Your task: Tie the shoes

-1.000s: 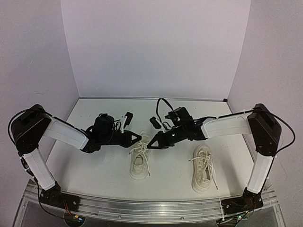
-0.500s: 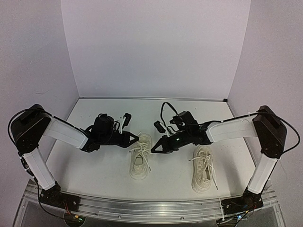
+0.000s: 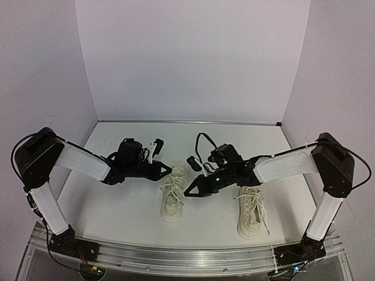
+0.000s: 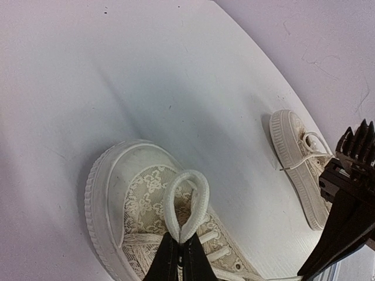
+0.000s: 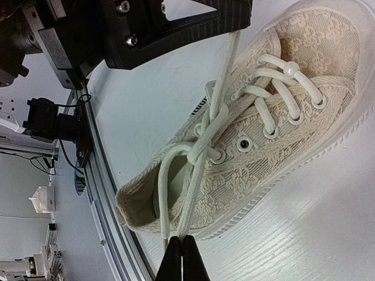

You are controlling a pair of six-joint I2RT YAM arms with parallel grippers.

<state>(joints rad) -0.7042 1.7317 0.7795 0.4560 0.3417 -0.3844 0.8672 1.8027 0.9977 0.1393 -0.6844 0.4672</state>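
Observation:
Two cream-white lace sneakers lie on the white table: the left shoe point(image 3: 173, 198) between my grippers and the right shoe point(image 3: 252, 209) apart to its right. My left gripper point(image 3: 170, 171) is over the left shoe's toe end, shut on a white lace loop point(image 4: 187, 202) that stands up over the toe point(image 4: 120, 190). My right gripper point(image 3: 187, 193) is at the shoe's right side, shut on a second lace loop point(image 5: 176, 193) that runs from the knot at the top eyelets of the shoe point(image 5: 275, 134). The lace to the left gripper point(image 5: 176, 26) is pulled taut.
The right shoe also shows in the left wrist view point(image 4: 296, 158), beside the black right gripper body point(image 4: 345, 216). A metal rail point(image 3: 176, 257) runs along the table's near edge. White walls close the back and sides.

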